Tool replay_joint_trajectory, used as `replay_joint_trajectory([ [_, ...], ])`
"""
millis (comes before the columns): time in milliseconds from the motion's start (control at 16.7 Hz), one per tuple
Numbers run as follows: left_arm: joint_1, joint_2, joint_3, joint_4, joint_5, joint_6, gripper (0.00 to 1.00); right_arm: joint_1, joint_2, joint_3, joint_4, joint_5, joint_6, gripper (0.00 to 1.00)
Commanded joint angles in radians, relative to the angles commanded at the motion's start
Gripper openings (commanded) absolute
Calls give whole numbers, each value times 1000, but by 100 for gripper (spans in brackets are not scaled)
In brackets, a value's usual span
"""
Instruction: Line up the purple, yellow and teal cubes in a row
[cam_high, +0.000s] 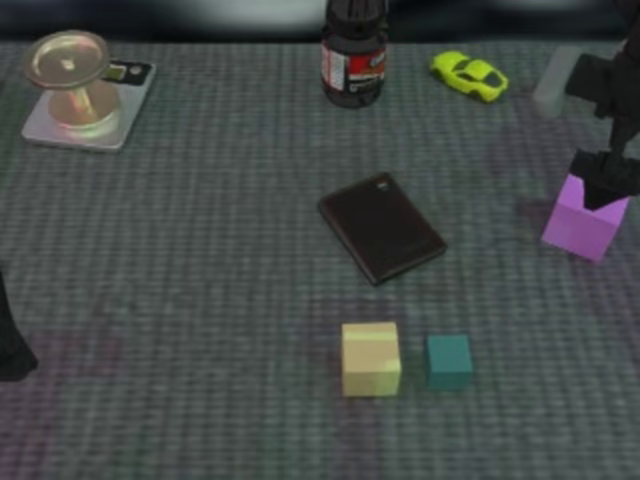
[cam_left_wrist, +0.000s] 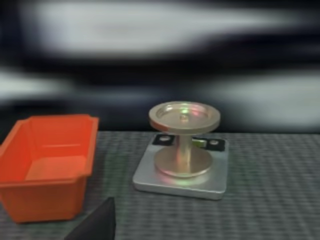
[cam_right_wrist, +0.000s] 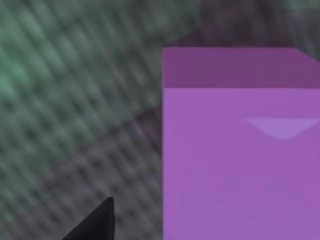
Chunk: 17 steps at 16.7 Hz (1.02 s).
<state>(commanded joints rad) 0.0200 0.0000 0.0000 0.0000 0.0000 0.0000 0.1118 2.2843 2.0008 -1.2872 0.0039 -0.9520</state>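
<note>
The large purple cube (cam_high: 587, 222) sits near the table's right edge. My right gripper (cam_high: 603, 188) hovers over its far side, open. In the right wrist view the purple cube (cam_right_wrist: 240, 150) fills one side, and one dark fingertip (cam_right_wrist: 100, 222) stands apart from its face with bare mat between. The pale yellow cube (cam_high: 371, 359) and the small teal cube (cam_high: 449, 361) rest side by side near the front, a small gap between them. My left gripper (cam_high: 12, 350) is parked at the left edge, open and empty, with one fingertip (cam_left_wrist: 97, 222) showing.
A dark brown wallet (cam_high: 381, 228) lies mid-table. At the back stand a dark bottle (cam_high: 353, 55), a yellow-green toy car (cam_high: 469, 75) and a silver scale with a metal stand (cam_high: 82, 88). An orange bin (cam_left_wrist: 47, 165) shows in the left wrist view.
</note>
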Motion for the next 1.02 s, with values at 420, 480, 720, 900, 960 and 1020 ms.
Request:
replay_joint_trajectory([
  [420,0,0,0,0,0,0,100,-1,18,-62,75,0,-1,100],
  [480,0,0,0,0,0,0,100,0,28,-91,118,0,0,100],
  [720,0,0,0,0,0,0,100,1,70,-205,280,1,2,100],
  [900,0,0,0,0,0,0,100,2,79,-228,306,1,3,100],
  [960,0,0,0,0,0,0,100,2,79,-228,306,1,3,100],
  [1020,0,0,0,0,0,0,100,2,79,-228,306,1,3,100],
])
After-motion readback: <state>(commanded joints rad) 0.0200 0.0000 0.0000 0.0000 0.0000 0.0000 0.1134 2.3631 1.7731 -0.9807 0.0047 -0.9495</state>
